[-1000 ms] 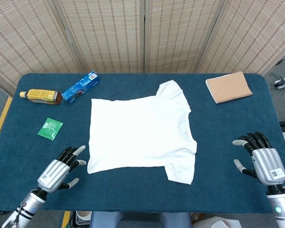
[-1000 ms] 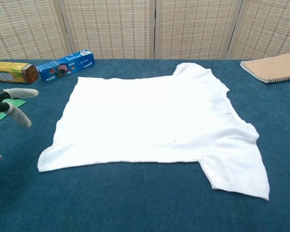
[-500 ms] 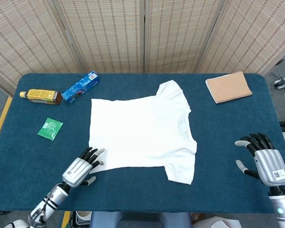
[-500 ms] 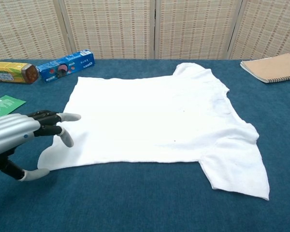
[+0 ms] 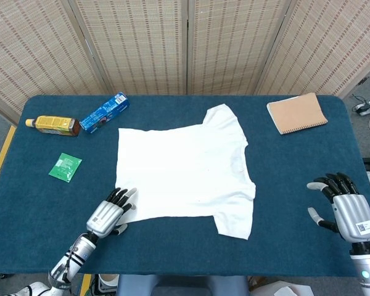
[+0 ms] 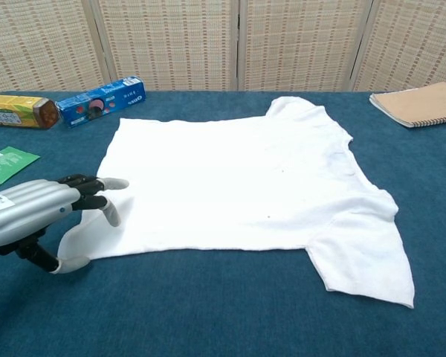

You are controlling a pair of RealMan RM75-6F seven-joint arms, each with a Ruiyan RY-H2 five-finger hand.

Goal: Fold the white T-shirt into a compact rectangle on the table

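Note:
The white T-shirt (image 5: 184, 172) (image 6: 241, 184) lies flat in the middle of the blue table, sleeves toward the right, hem toward the left. My left hand (image 5: 109, 212) (image 6: 41, 210) sits at the shirt's near-left hem corner, fingers spread over the cloth edge and thumb beside it; nothing is lifted. My right hand (image 5: 344, 207) hovers open near the table's right front edge, well clear of the shirt. The chest view does not show it.
A tan notebook (image 5: 296, 113) (image 6: 420, 103) lies at the back right. A blue snack box (image 5: 105, 112) (image 6: 102, 100), a yellow bottle (image 5: 53, 125) (image 6: 19, 111) and a green packet (image 5: 65, 166) (image 6: 7, 164) lie at the left. Wicker screens stand behind the table.
My left hand moved right and forward from the bare table to the shirt's near-left corner and settled over the hem. The right hand drifted slightly back toward the table edge.

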